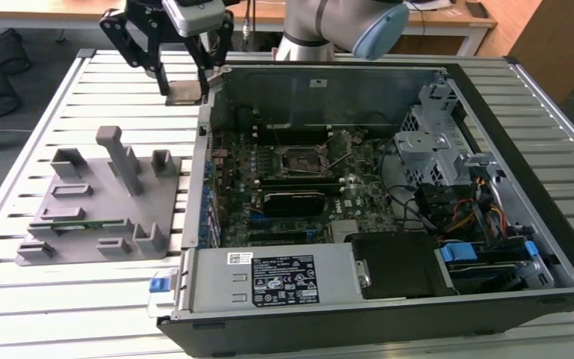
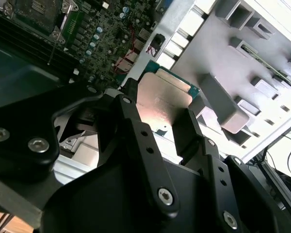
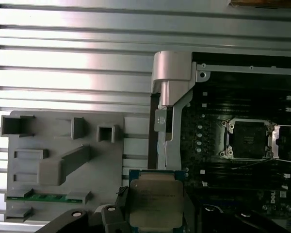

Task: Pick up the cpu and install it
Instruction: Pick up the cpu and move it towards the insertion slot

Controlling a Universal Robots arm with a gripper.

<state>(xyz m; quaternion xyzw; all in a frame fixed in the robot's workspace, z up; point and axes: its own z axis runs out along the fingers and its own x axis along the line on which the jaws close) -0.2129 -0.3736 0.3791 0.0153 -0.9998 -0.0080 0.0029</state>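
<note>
Silver-topped cpu (image 3: 155, 200), green-rimmed, clamped flat between the jaws of the gripper (image 1: 184, 82). It hangs above the slatted table (image 1: 87, 299), just beside the computer case (image 1: 367, 333) wall. Step in hand, by judgement: transfer toward the open socket (image 1: 302, 158). Seating calls for level, squared alignment.

The fixture (image 1: 102, 202) lies on the table (image 1: 68, 314), at the exterior view's left of the case (image 1: 367, 329). The gripper (image 1: 184, 88) holds the cpu (image 3: 155, 201) over the table by the case's far corner.
</note>
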